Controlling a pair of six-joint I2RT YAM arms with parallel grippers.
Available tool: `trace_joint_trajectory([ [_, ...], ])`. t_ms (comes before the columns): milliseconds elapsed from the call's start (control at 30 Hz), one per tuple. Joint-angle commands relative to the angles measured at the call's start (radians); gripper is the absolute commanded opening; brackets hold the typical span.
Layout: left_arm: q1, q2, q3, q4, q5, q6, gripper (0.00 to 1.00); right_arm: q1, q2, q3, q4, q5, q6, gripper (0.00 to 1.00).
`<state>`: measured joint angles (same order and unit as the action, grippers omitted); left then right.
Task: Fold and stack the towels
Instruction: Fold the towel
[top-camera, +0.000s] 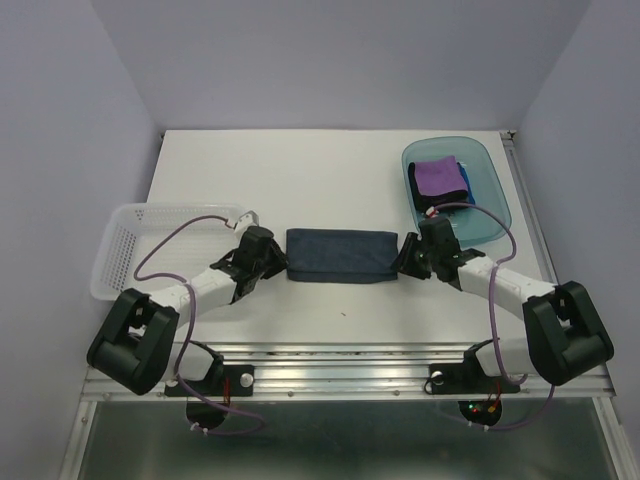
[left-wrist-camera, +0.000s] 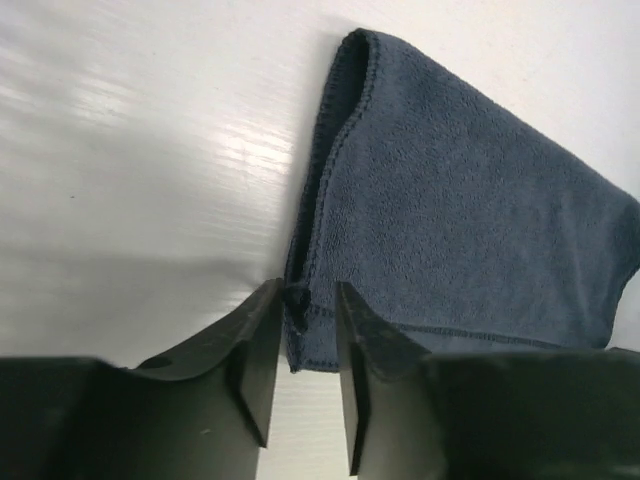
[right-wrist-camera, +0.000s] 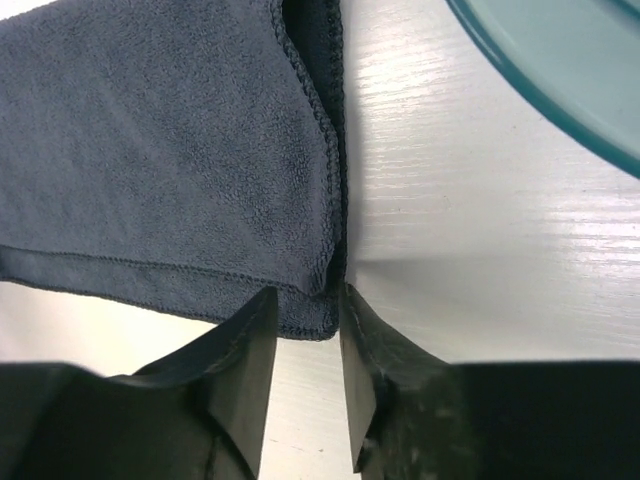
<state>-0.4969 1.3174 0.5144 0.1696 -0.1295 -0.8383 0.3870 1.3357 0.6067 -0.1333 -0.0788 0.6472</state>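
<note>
Navy towel (top-camera: 340, 257) is laid folded flat at the middle of the table (top-camera: 300, 160). Its left end is straddled by the left gripper (left-wrist-camera: 308, 290), its right end by the right gripper (right-wrist-camera: 308, 295); both pairs of jaws are seen slightly parted, unclamped. Purple towel (top-camera: 437, 176) is kept in the teal tray (top-camera: 490, 190) at the far right corner.

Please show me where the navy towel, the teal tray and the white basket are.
navy towel (top-camera: 340, 258), top view, middle of the folded cloth
teal tray (top-camera: 492, 185), top view, bare floor by its right rim
white basket (top-camera: 122, 248), top view, mesh floor
</note>
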Motion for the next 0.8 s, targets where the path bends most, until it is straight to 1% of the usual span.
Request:
trace_joint_trajectory([
  [0,-0.012,-0.065,-0.020,0.007,0.011,0.011,0.42,-0.004,-0.039,-0.009,-0.022,0.013,-0.006,0.40],
  [33,-0.015,-0.075,-0.020,0.007,0.014,0.013,0.45,-0.004,-0.049,-0.008,-0.026,0.014,-0.009,0.41],
  [67,-0.017,-0.093,-0.020,0.007,0.019,0.016,0.52,-0.004,-0.058,-0.004,-0.035,0.025,-0.009,0.43],
  [100,-0.019,-0.098,-0.019,0.007,0.027,0.022,0.54,-0.004,-0.064,-0.002,-0.041,0.031,-0.017,0.46],
  [133,-0.025,-0.106,-0.014,0.007,0.030,0.025,0.56,-0.002,-0.075,0.004,-0.048,0.039,-0.018,0.47],
  [167,-0.026,-0.107,-0.011,0.007,0.033,0.031,0.62,-0.002,-0.076,0.010,-0.060,0.056,-0.023,0.48],
  [200,-0.028,-0.110,-0.007,0.008,0.037,0.037,0.66,-0.003,-0.076,0.022,-0.063,0.062,-0.035,0.49],
  [333,-0.029,-0.087,0.022,0.011,0.044,0.067,0.68,-0.004,-0.053,0.057,-0.074,0.100,-0.043,0.50],
  [367,-0.029,-0.064,0.041,0.013,0.047,0.086,0.74,-0.002,-0.037,0.067,-0.074,0.109,-0.046,0.49],
  [467,-0.031,-0.029,0.081,0.011,0.051,0.116,0.75,-0.002,-0.010,0.100,-0.065,0.106,-0.055,0.49],
  [633,-0.031,0.051,0.145,-0.024,-0.007,0.133,0.77,-0.004,0.057,0.154,-0.055,0.108,-0.072,0.49],
  [767,-0.037,0.121,0.190,-0.056,-0.053,0.139,0.77,-0.004,0.103,0.179,-0.049,0.126,-0.075,0.49],
])
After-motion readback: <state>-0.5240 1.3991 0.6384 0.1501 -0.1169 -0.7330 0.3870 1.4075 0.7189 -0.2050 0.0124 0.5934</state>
